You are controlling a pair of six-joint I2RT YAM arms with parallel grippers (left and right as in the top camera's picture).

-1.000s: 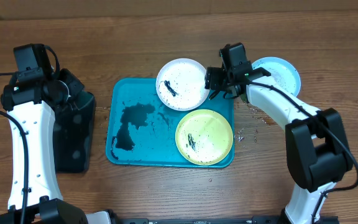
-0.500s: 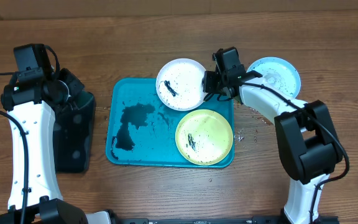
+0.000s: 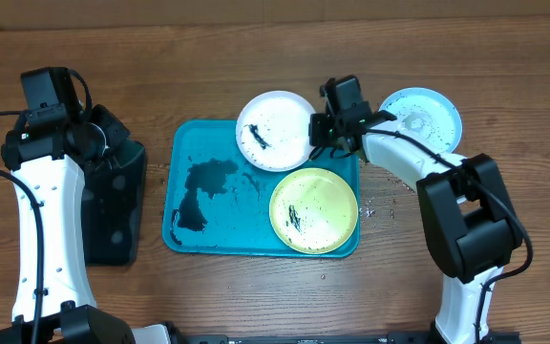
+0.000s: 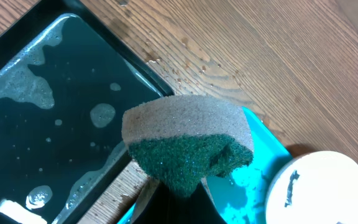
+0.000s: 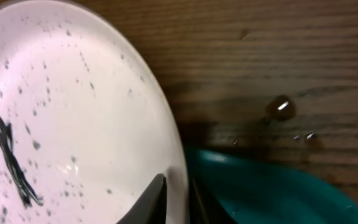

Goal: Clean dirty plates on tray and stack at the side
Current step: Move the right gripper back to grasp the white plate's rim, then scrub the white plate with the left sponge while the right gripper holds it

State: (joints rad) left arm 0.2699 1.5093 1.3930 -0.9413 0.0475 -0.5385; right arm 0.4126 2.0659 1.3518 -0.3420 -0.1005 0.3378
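The white plate [image 3: 273, 130] [image 5: 73, 130], marked with black smudges, lies over the far rim of the teal tray [image 3: 208, 229] [image 5: 272, 193]. My right gripper [image 3: 321, 134] [image 5: 178, 200] is shut on the plate's right rim, one finger above [image 5: 156, 196] and one below. The yellow-green plate [image 3: 313, 210] lies in the tray's right end. A pale teal plate [image 3: 420, 115] rests on the table to the right. My left gripper [image 3: 106, 141] [image 4: 178, 202] is shut on a green-and-tan sponge [image 4: 188, 146], above the corner of the black tray [image 4: 36, 124].
The black tray [image 3: 113, 205] with soapy water stands left of the teal tray. Dark wet patches [image 3: 203, 186] cover the teal tray's left half. Droplets and crumbs [image 3: 380, 205] dot the wood to the right of the tray.
My right gripper has slid left onto the white plate's rim and closed on it. The left arm and the sponge have stayed still.
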